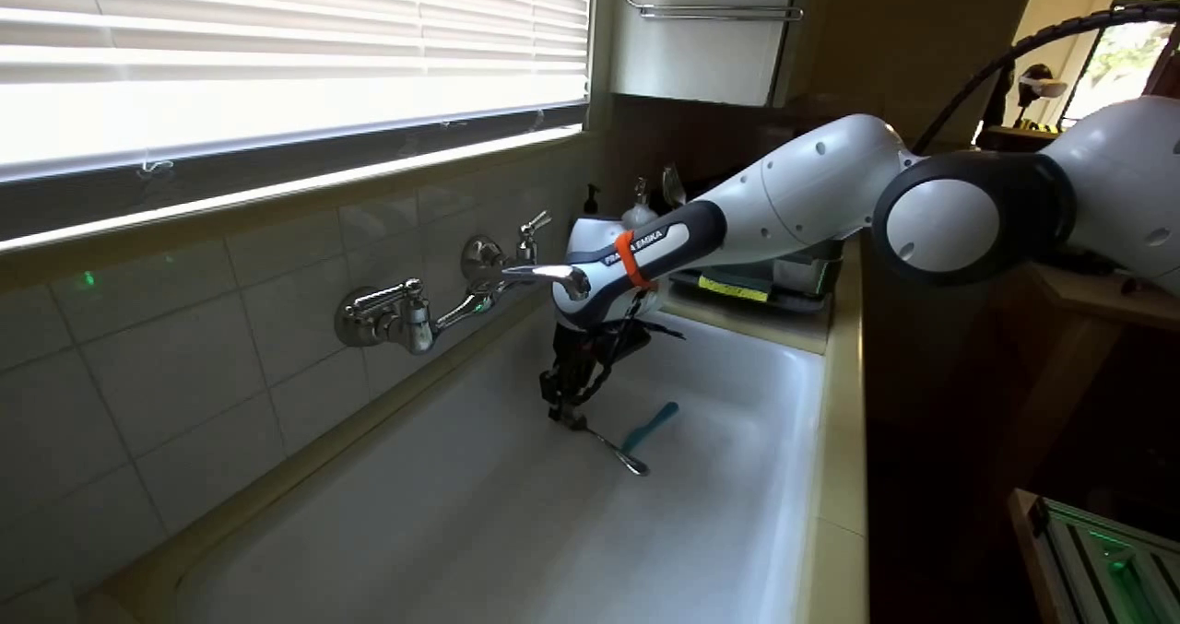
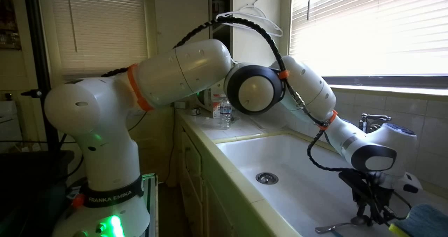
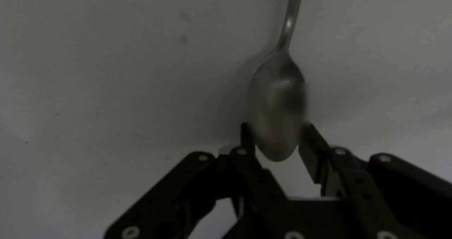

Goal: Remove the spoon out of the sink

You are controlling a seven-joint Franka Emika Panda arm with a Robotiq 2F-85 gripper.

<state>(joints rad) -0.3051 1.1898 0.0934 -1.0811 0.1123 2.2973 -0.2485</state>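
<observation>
Gripper (image 3: 277,136) straddles, perhaps touches spoon (image 3: 280,67); handle (image 3: 290,22) points away.

The sink (image 1: 442,536) is white, as is the Franka arm (image 2: 190,67) (banded in orange, with dark trim); the spoon (image 3: 280,67) is silver-grey, the stick-like utensil (image 1: 651,426) teal-blue, the gripper (image 3: 278,136) black, and the window blind (image 1: 277,39) striped horizontally in white and grey.

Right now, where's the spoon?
In an exterior view, the spoon is in the sink, lower right of the tap, near the blue stick. Its bowl is at the gripper.
</observation>
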